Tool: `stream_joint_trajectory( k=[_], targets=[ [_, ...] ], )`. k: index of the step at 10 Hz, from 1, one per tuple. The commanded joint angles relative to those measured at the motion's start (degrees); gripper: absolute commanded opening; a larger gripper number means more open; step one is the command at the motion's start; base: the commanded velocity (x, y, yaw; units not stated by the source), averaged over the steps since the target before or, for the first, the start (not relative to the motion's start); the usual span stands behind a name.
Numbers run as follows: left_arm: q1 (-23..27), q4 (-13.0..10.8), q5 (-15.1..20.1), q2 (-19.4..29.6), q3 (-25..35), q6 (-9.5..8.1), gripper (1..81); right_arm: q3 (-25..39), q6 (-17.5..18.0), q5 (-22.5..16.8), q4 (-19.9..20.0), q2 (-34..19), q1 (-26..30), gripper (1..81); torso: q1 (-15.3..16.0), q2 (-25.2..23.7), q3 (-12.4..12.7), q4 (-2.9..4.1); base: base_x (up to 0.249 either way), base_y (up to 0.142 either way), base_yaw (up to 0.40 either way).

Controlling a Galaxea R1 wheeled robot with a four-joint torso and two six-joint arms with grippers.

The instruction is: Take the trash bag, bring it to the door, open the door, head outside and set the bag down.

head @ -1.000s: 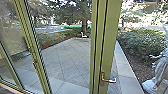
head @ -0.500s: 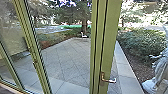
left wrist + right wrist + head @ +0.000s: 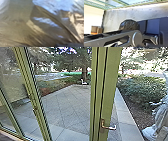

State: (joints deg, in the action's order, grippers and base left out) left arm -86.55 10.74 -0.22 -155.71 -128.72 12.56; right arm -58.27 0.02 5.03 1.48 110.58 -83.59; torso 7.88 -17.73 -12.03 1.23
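Shiny, creased dark plastic of the trash bag (image 3: pixel 47 18) lies right against the camera in the left wrist view. In the right wrist view the black bag (image 3: pixel 129 25) bulges up behind the robot's jointed bar, in front of a grey wall. The green-framed glass door (image 3: pixel 108 92) stands in front of the robot in the head view, with a metal handle (image 3: pixel 109 127) low on its frame. I cannot make out how either gripper stands.
Beyond the glass lies a paved yard (image 3: pixel 67 107), with a bush (image 3: pixel 142 92) and a pale statue (image 3: pixel 160 119) at the right. A white chair (image 3: pixel 83 82) stands near a tree. Cardboard boxes (image 3: pixel 94 29) stand by a wall in the right wrist view.
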Motion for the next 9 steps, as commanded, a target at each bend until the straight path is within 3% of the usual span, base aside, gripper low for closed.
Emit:
stream_joint_trajectory(
  k=[1,4,7,9],
  targets=[
    [2.49,0.68,3.30,1.01,0.93,0.10,1.0,12.22,-0.02,-1.78,2.73,-11.31,9.08,81.1,0.00,0.00,0.00,0.00,0.000,0.000,0.000],
    [2.49,1.83,3.30,0.57,0.84,0.19,1.0,16.27,0.24,-5.21,13.73,-17.82,21.46,81.1,0.00,0.00,-0.02,0.00,0.000,0.000,0.000],
    [2.31,1.92,3.30,0.40,0.66,0.19,1.0,13.55,0.50,-13.71,25.13,-17.73,34.82,81.1,0.00,0.00,-0.02,0.00,0.000,0.000,0.000],
    [2.31,1.92,3.30,0.31,0.66,0.19,1.0,12.84,0.68,-16.72,30.34,-18.09,41.24,81.1,0.00,0.00,-0.02,0.00,0.000,0.000,0.000]
  ],
)
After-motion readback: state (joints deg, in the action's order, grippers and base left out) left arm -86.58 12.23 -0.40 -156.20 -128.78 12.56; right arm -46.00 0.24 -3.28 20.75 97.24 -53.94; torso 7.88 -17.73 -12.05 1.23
